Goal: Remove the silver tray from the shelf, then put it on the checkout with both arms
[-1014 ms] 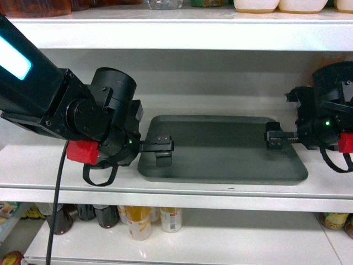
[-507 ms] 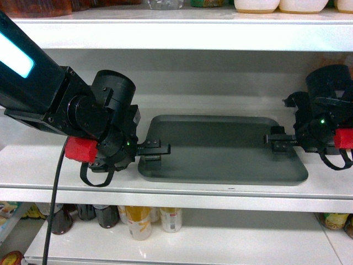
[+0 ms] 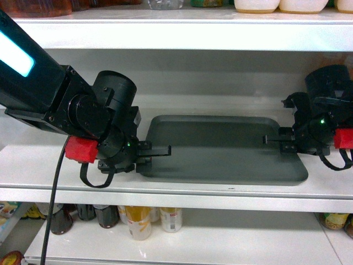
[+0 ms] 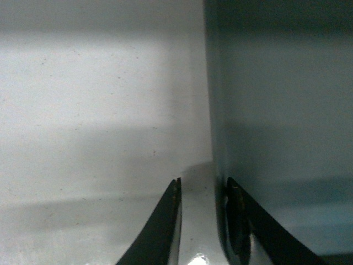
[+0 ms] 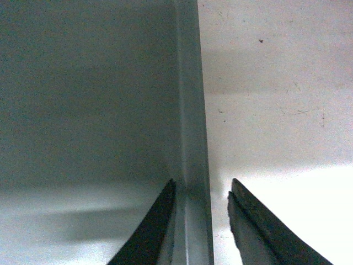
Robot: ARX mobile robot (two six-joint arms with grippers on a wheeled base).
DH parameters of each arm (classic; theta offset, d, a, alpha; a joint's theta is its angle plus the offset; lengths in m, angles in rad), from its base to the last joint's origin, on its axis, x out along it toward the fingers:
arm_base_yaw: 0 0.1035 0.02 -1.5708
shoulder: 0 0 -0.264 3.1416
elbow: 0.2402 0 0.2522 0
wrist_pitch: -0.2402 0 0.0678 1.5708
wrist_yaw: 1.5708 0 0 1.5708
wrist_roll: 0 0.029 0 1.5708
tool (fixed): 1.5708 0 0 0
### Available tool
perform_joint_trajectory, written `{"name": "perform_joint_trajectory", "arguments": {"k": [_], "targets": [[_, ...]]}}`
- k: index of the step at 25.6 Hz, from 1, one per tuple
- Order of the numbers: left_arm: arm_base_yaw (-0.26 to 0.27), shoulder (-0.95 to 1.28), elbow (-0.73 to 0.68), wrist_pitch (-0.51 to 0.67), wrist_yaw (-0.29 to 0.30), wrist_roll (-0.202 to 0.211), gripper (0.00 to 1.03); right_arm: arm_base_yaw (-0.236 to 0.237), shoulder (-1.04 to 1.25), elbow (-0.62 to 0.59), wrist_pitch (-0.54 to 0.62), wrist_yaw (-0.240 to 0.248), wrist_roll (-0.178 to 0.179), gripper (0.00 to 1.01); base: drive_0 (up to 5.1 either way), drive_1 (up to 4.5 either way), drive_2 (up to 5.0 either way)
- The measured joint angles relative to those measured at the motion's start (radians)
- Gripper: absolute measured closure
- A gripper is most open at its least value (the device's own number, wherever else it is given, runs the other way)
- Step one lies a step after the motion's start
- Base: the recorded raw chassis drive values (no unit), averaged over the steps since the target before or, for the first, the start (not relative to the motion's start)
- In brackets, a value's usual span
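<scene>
The grey-green silver tray [image 3: 220,149] lies flat on the white shelf [image 3: 220,190]. My left gripper [image 3: 160,150] is at its left rim and my right gripper [image 3: 276,139] at its right rim. In the left wrist view the left gripper [image 4: 203,182] is partly closed and straddles the tray [image 4: 287,110] rim, one finger over the shelf [image 4: 99,110] and one inside the tray. The right gripper [image 5: 201,185] is partly closed astride the tray [image 5: 88,99] rim, with its outer finger over the shelf [image 5: 276,83]. The checkout is out of view.
An upper shelf board [image 3: 182,33] hangs close above the tray and arms, carrying jars and tubs. Bottles and cans [image 3: 138,220] stand on the shelf below. The white back panel [image 3: 220,83] is just behind the tray.
Both grippers have partly closed at the tray's rims. The tray has not moved.
</scene>
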Motion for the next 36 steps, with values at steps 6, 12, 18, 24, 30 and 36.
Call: {"name": "perform_joint_trajectory", "arguments": {"k": [6,12,18,24,30,36], "targets": [[0.004,-0.004,-0.022,0.031,0.031,-0.049,1.00,-0.006,-0.012,-0.018,0.002,-0.044,-0.003,0.98,0.0,0.00,0.0],[0.003,-0.061,-0.118,0.080,0.019,-0.068,1.00,0.003,-0.074,-0.148,0.082,-0.043,0.002,0.98,0.0,0.00,0.0],[0.005,-0.231,-0.337,0.159,0.004,-0.068,1.00,0.016,-0.232,-0.392,0.188,-0.063,0.032,0.98,0.0,0.00,0.0],[0.003,-0.418,-0.488,0.215,0.000,-0.068,1.00,0.023,-0.407,-0.565,0.259,-0.068,0.054,0.98,0.0,0.00,0.0],[-0.011,-0.613,-0.659,0.227,-0.006,-0.073,1.00,0.041,-0.624,-0.776,0.307,-0.066,0.073,0.98,0.0,0.00,0.0],[-0.033,-0.791,-0.777,0.201,-0.032,-0.085,1.00,0.061,-0.827,-0.939,0.323,-0.062,0.095,0.98,0.0,0.00,0.0]]}}
